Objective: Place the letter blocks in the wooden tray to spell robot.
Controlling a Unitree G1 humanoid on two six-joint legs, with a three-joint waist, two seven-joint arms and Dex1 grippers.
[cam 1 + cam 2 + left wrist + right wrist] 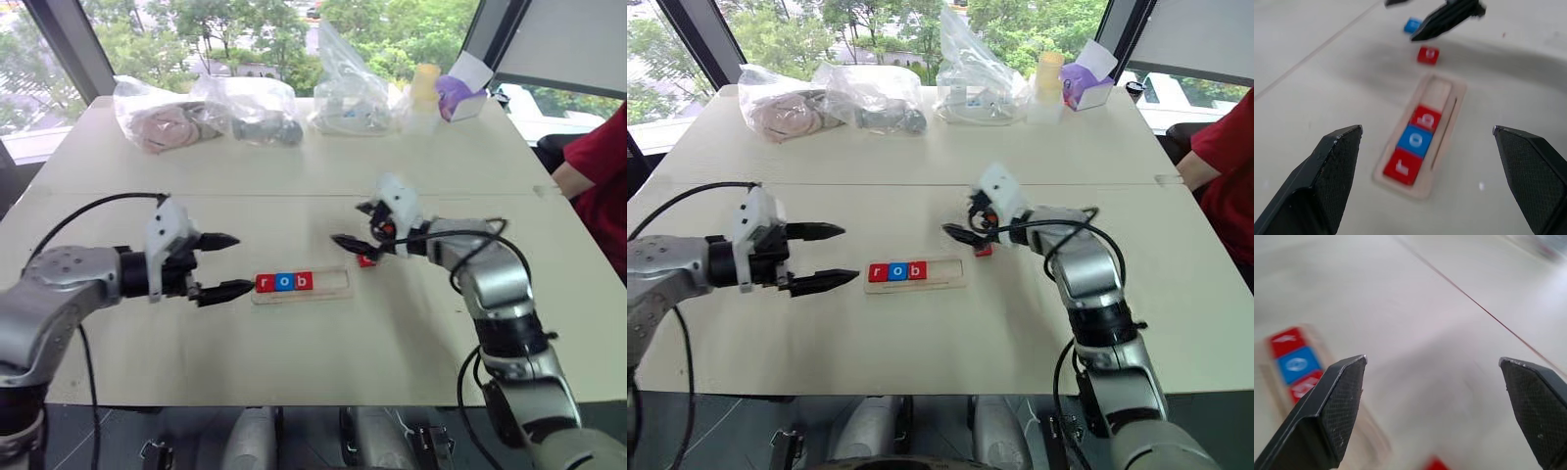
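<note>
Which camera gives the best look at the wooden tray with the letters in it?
The left wrist view: the wooden tray sits whole and close, r, o, b filling three places. Both eye views show it whole but small; the right wrist view catches most of it, blurred.

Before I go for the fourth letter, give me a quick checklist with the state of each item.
1. Wooden tray holds r, o, b in order: ok.
2. Two end slots free: ok.
3. Right gripper open and holding nothing: ok.
4. Left gripper open, beside the tray's r end, off the tiles: ok.
5. Loose blue tile and loose red tile lie on the table past the tray: ok.
6. Which of them is the o: cannot tell, the letters are unreadable.
</note>
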